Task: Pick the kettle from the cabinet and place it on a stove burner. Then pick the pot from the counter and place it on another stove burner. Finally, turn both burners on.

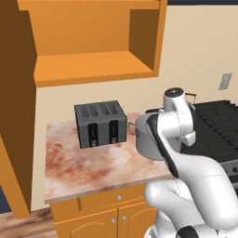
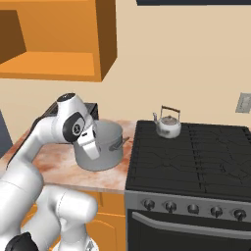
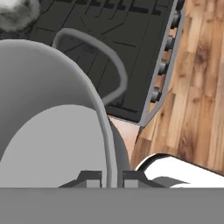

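The grey pot (image 2: pixel 107 147) is held above the counter (image 1: pixel 93 162) right beside the stove's left edge; the arm partly covers the pot (image 1: pixel 143 139) in the left base view. My gripper (image 2: pixel 91 143) is shut on the pot's near-left rim. In the hand view the pot's (image 3: pixel 48 131) rim runs between the two fingertips of the gripper (image 3: pixel 111 178), and a loop handle (image 3: pixel 105 57) arches above it. The silver kettle (image 2: pixel 168 125) stands upright on the rear-left stove burner (image 2: pixel 162 135). The cabinet (image 1: pixel 93 65) is open with a bare shelf.
A dark four-slot toaster (image 1: pixel 100 123) stands on the counter left of the pot, near the wall. The black cooktop (image 2: pixel 206 162) has free grates to the right of and in front of the kettle. A row of knobs (image 2: pixel 192 208) lines its front. A wall outlet (image 2: pixel 243 103) is at the far right.
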